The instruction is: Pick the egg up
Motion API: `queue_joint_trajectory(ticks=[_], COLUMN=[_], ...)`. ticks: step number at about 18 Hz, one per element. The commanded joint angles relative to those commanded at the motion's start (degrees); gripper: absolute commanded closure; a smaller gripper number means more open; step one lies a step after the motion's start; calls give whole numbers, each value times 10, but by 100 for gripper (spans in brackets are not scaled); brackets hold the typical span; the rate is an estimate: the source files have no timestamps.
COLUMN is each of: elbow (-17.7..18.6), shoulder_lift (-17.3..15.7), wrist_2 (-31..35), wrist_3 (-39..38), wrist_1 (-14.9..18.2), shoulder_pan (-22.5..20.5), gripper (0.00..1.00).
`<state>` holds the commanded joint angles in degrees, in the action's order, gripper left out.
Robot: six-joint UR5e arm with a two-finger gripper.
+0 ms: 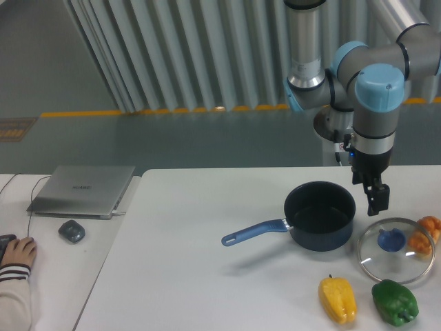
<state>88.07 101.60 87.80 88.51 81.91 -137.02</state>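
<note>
Nearest the camera, on the white bench (207, 276): yellow bell pepper (337, 299) and green bell pepper (395, 302), side by side at the front right, close but apart.

Just behind them: glass lid (395, 259) lying flat, blue knob at its centre.

The egg (419, 241) sits at the lid's far right rim, seen partly through the glass. Orange-tan, small, rounded. Another orange rounded item (431, 225) is right behind it at the frame edge; can't tell what it is, or whether the two touch.

Left of the lid: dark blue saucepan (320, 215), upright, blue handle pointing left toward the bench middle. Pan and lid are just beside each other.

Pincer (377, 205) hangs above the gap between the pan's right rim and the lid's far edge, pointing down, clear of the bench. Egg lies to its right and lower in the frame, nearer the camera, not touching it. Fingers read as one dark block from this angle; can't tell if they are apart or together. Nothing visible in them.

Left side, on the adjacent grey surface: a person's hand (18, 253) in a striped cuff at the frame edge, a dark mouse (72, 231), then a closed silver laptop (83, 190) further back.

Far: ribbed grey wall and a yellow floor stripe.
</note>
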Motion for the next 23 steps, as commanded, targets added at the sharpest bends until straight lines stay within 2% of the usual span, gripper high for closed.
queue_joint_trajectory(ticks=[10,13,17,23], elbow=[5,6,15,11], shoulder_lift=[-1,-1,0,6], wrist_2=[-23,-26,-35,-35], wrist_3=[-2,-60,-101,-172], wrist_1=[-4,-7,-43,-79], shoulder_pan=[-8,-8,-2,-9], gripper=[0,0,0,0])
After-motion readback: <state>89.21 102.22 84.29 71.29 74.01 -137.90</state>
